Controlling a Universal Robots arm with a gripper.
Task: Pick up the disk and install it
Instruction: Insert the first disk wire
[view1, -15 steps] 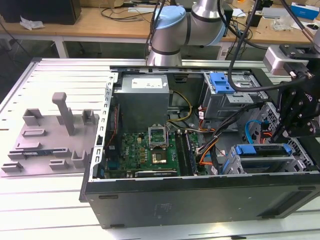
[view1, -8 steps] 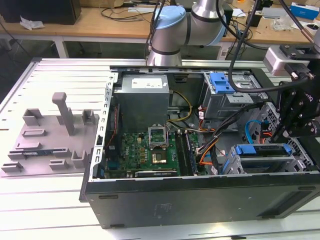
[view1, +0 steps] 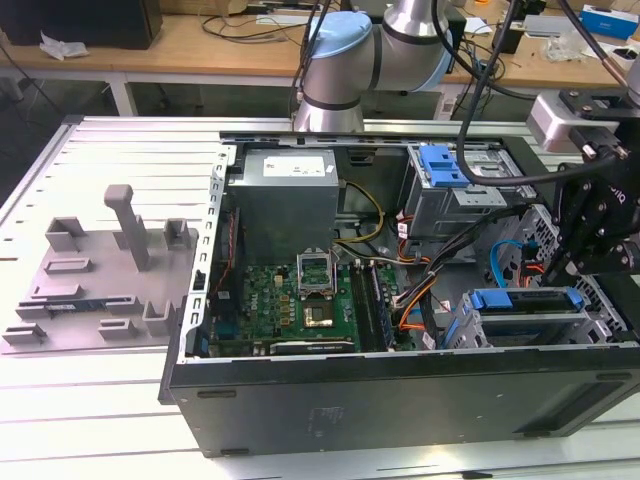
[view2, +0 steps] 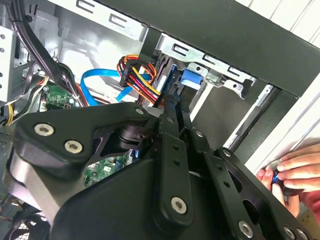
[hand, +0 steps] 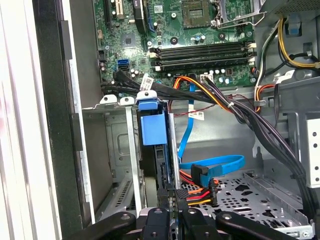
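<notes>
Looking into the open computer case (view1: 400, 400), you find the disk (hand: 159, 165) standing on edge in its metal bay (hand: 117, 150). Your gripper (hand: 169, 212) sits closed on the disk's near edge.

Bay slot: disk (hand: 161, 165) fills it, steel cage walls (hand: 131, 150) close beside.
Beside bay: cable bundle (hand: 235, 112) crowds the open floor.
</notes>
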